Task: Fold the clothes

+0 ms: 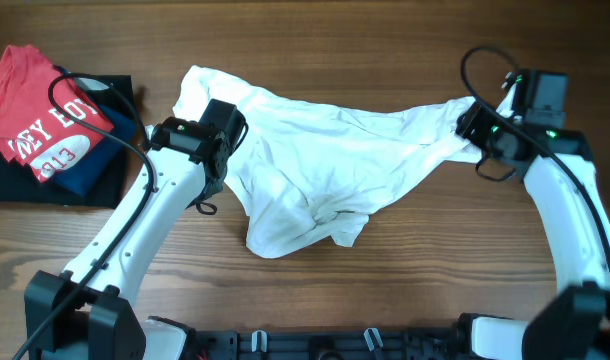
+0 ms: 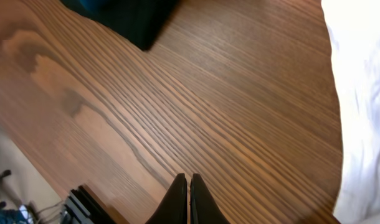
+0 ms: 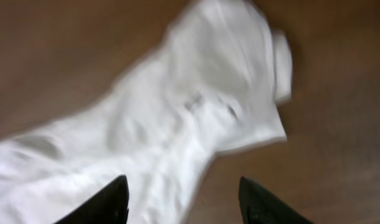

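Note:
The white T-shirt (image 1: 325,165) lies crumpled and stretched across the middle of the wooden table, its striped print hidden. My left gripper (image 1: 221,140) sits at the shirt's left edge; in the left wrist view its fingers (image 2: 189,180) are shut with nothing between them, above bare wood, with the shirt (image 2: 364,93) to their right. My right gripper (image 1: 472,128) is at the shirt's right end. In the right wrist view its fingers (image 3: 184,186) are partly open above the shirt's sleeve end (image 3: 202,106), which looks blurred.
At the far left a red shirt with white lettering (image 1: 40,115) lies on folded navy and black garments (image 1: 75,175). A corner of the dark pile (image 2: 134,18) shows in the left wrist view. The table's front edge runs along the bottom.

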Controlling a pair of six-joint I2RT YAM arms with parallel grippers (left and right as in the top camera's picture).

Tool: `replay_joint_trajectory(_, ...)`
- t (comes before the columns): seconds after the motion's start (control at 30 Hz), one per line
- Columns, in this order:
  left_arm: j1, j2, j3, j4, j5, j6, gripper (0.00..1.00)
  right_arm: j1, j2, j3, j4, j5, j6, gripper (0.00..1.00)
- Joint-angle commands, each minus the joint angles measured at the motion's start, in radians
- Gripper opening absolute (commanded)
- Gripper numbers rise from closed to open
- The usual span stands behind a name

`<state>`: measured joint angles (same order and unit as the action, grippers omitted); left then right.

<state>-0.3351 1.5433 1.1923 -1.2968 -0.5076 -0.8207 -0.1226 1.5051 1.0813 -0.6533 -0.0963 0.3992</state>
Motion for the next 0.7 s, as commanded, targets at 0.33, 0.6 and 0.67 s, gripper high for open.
replay_joint_trajectory(0.33,-0.216,0.000,-0.023,0.052,0.480,0.038,0.69,-0.002,0.019,-0.006,-0.282,0.100,-0.007,0.67)
replay_joint_trajectory(0.6,-0.190,0.000,-0.312,0.324,0.533,-0.071,0.76,-0.002,0.019,-0.006,-0.302,0.100,-0.031,0.68)
replay_joint_trajectory(0.67,-0.190,0.000,-0.383,0.428,0.554,-0.093,0.77,-0.002,0.019,-0.006,-0.304,0.100,-0.030,0.68)
